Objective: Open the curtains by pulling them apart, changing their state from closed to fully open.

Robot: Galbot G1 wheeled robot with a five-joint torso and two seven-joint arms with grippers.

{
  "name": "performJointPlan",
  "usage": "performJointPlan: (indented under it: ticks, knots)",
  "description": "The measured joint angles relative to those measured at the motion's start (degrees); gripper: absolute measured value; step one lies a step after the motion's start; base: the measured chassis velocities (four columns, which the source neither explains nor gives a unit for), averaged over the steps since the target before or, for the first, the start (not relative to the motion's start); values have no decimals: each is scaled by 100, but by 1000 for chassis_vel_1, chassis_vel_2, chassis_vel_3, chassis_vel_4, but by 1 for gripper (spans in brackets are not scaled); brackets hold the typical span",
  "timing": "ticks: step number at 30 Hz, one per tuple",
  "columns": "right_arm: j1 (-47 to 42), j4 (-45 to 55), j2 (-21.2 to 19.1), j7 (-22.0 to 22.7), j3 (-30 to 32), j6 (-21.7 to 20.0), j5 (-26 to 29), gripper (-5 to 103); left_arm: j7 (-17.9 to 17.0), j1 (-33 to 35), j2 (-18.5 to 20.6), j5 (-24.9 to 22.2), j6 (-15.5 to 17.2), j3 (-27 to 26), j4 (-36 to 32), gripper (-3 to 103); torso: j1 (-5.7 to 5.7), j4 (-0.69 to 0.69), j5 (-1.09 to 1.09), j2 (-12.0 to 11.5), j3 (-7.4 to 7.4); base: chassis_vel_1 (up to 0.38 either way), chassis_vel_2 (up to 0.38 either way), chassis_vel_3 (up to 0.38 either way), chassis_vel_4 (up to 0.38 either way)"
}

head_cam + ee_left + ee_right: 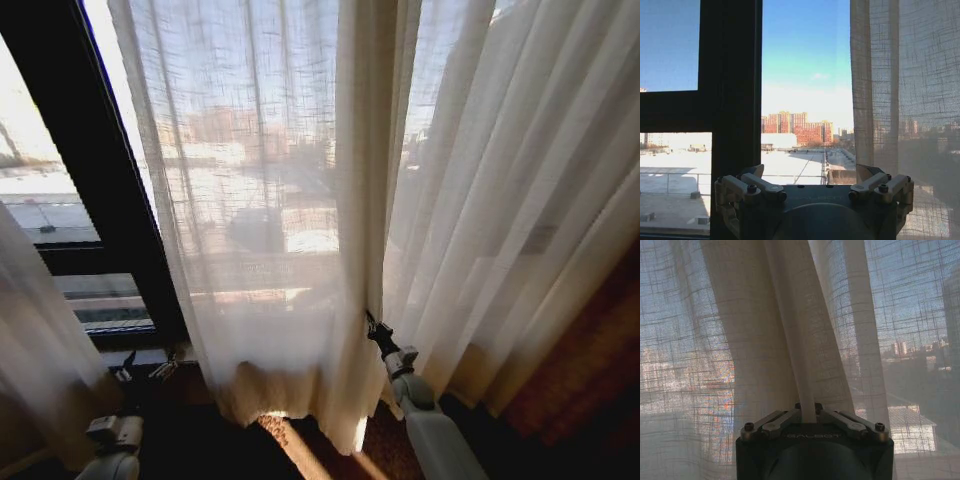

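I'm gripping the sheer white-cream pleated curtains [805, 340], mid-pull.
Right gripper [372, 325] jaws pinching a fold; left gripper [812, 187] jaws spread, empty; next I'm judging a sideways drag.

Right tool [372, 325] at curtains [300, 200]

Strong window backlight through curtains [250, 200], dim foreground.

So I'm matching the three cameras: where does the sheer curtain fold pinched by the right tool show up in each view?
Head view: the pinched curtain fold hangs centre, right tool at its lower part.
Left wrist view: cannot tell; a sheer curtain edge hangs beyond the open left tool.
Right wrist view: fold runs into the shut right tool.
Shared landmark: the sheer curtains.
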Motion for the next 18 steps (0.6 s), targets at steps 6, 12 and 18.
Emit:
performJointPlan:
  ticks: [6,12,18]
  knots:
    - [-16,-12,-18,-25,32,12,5,0,0,0,0,0,0,0,0,100,0,0,1,0,0,-381,-334,379,325]
    - [-12,-12,-44,-32,54,13,27,0,0,0,0,0,0,0,0,100,0,0,2,-1,0,-380,-330,370,328]
    - [0,-35,-50,-40,65,14,42,0,0,0,0,0,0,0,0,100,1,0,-4,0,0,-405,-313,399,326]
